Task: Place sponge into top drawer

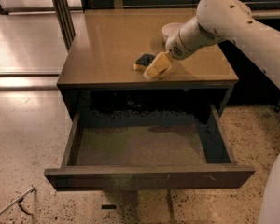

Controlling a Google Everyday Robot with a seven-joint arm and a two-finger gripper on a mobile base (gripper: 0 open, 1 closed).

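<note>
Gripper (157, 68) beside sponge (143, 60) (perhaps touching)

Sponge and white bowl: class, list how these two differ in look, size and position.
The sponge is dark-topped over yellow; the white bowl is plain white. The sponge is smaller and flat; the bowl is bigger and round. The sponge lies beside the end effector near the front edge; the bowl sits farther back. Both rest on the cabinet top.
</note>
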